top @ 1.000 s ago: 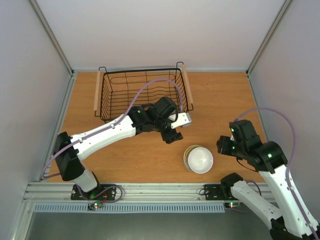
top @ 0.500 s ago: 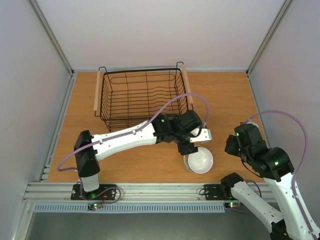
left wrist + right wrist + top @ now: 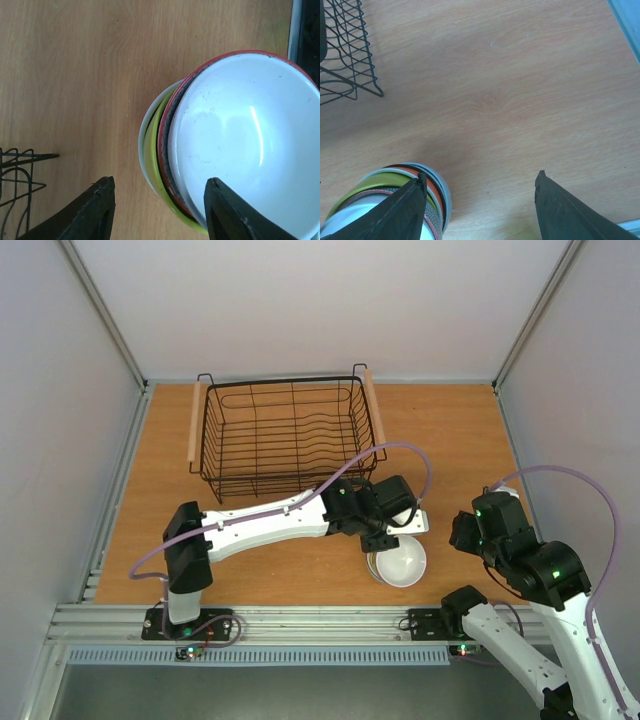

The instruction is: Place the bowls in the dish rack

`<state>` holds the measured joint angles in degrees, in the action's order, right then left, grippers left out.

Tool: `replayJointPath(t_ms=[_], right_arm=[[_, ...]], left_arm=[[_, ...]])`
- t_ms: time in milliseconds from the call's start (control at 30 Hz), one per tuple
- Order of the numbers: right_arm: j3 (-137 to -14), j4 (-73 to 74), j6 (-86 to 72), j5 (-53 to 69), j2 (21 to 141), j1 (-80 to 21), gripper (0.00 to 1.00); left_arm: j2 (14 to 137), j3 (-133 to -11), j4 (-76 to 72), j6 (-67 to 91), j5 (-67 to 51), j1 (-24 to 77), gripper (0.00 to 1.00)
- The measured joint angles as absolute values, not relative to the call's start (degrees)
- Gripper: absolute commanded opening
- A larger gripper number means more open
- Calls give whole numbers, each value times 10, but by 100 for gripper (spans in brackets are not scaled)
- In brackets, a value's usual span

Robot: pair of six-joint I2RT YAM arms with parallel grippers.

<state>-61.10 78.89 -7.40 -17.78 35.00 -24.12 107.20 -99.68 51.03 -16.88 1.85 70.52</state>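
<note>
"Top external first: where are the bowls (image 3: 398, 560)?" asks Ines.

"All nested in one stack on the table (image 3: 450, 440), near its front edge and well apart from the dish rack (image 3: 283, 383)," says Tomas. "I see nothing in the rack, so I judge that no bowl is loaded yet."

"And the left gripper (image 3: 160, 182)?"

"Spread wide and holding nothing. In the left wrist view one finger hangs over bare wood just beside the stack, and the other hangs over the inside of the top white bowl (image 3: 240, 140). The jaws straddle the rims, which looks like the line-up for pinching a wall and lifting. I cannot tell if either finger touches."

"Why that side?"

"The bowls sit offset there, so white, yellow-green, orange and grey speckled edges fan out. That gives a finger something to slip behind, though closing could catch more than one rim."

"The right gripper (image 3: 481, 175)?"

"Also parted and empty. It sits just beside the stack on the opposite side, with mostly bare wood between its fingers. It seems to be keeping clear so the left arm has room."
</note>
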Motion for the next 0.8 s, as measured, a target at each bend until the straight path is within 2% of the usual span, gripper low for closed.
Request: replayJointPath(t_ms=[367,433,567,600,733,800], right_arm=[[-608,788,-72,-171,349,-241,63],[-608,788,-70,-170,349,-241,63],[-608,787,-70,-169,349,-241,63],[-608,786,-69,-168,349,-241,63],[-608,784,-68,-167,349,-241,64],[-608,784,-68,-167,348,-241,64]], left_arm=[[1095,-1004,517,-170,46,721,43],[1097,-1004,518,-170,50,721,35],[1099,-1004,519,-171,55,722,3],[1099,-1004,519,-171,54,722,1],[1099,-1004,514,-171,58,724,1],[1100,-1004,513,-171,58,724,9]])
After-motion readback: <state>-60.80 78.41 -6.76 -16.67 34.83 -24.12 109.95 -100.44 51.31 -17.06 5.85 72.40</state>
